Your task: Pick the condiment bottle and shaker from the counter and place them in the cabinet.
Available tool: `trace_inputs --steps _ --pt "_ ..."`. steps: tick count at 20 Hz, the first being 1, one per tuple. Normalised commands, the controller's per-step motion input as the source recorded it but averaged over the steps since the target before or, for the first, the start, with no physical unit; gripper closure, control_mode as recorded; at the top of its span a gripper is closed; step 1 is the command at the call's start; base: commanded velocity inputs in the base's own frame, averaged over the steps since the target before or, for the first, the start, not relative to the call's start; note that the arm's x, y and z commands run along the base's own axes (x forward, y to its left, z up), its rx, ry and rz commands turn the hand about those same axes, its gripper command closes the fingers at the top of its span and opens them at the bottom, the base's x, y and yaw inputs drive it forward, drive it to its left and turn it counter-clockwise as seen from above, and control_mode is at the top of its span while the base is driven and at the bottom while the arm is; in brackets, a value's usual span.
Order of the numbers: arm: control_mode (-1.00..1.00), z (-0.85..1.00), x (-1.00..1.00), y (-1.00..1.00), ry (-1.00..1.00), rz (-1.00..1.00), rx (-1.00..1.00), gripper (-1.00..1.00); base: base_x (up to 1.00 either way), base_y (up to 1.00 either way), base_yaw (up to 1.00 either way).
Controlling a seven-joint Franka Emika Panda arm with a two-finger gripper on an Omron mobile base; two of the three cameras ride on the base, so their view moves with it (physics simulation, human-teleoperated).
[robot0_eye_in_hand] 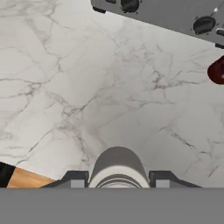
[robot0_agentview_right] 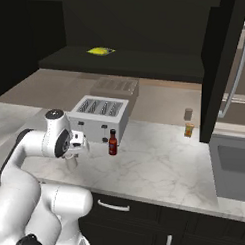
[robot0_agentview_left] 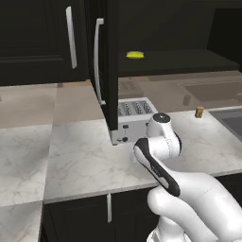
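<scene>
The shaker (robot0_eye_in_hand: 117, 165), a white-grey cylinder with a rounded top, sits between my gripper's (robot0_eye_in_hand: 118, 179) two dark fingertips, and the gripper is shut on it. In the right base view the gripper (robot0_agentview_right: 71, 158) points down at the counter (robot0_agentview_right: 158, 166) in front of the toaster's left end, with the pale shaker (robot0_agentview_right: 70, 162) under the hand. I cannot tell whether it still touches the marble. The red condiment bottle (robot0_agentview_right: 113, 142) stands upright to the right, close to the toaster front; its edge (robot0_eye_in_hand: 217, 71) shows in the hand view. The dark cabinet (robot0_agentview_left: 156, 59) stands open, its door (robot0_agentview_left: 109, 66) swung out.
A silver toaster (robot0_agentview_right: 99, 117) stands behind the gripper. A tiny orange-brown jar (robot0_agentview_right: 189, 130) is at the back right, near a sink (robot0_agentview_right: 233, 163). A yellow item (robot0_agentview_left: 134, 55) lies on the cabinet shelf. The open door hangs over the toaster's left end.
</scene>
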Motion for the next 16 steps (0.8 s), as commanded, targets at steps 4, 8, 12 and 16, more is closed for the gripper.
trace_inputs --steps 4,8,12,16 --pt "-1.00 0.50 -0.19 -0.02 -0.16 0.04 -0.01 1.00 0.00 0.00 0.00" --pt "-1.00 0.46 -0.03 -0.08 -0.10 0.00 0.00 1.00 0.00 0.00 0.00" --pt "-1.00 0.50 0.00 -0.15 -0.04 0.00 0.00 1.00 0.00 0.00 0.00" --pt "-1.00 0.45 0.00 -0.16 0.00 0.00 0.04 1.00 0.00 0.00 0.00"
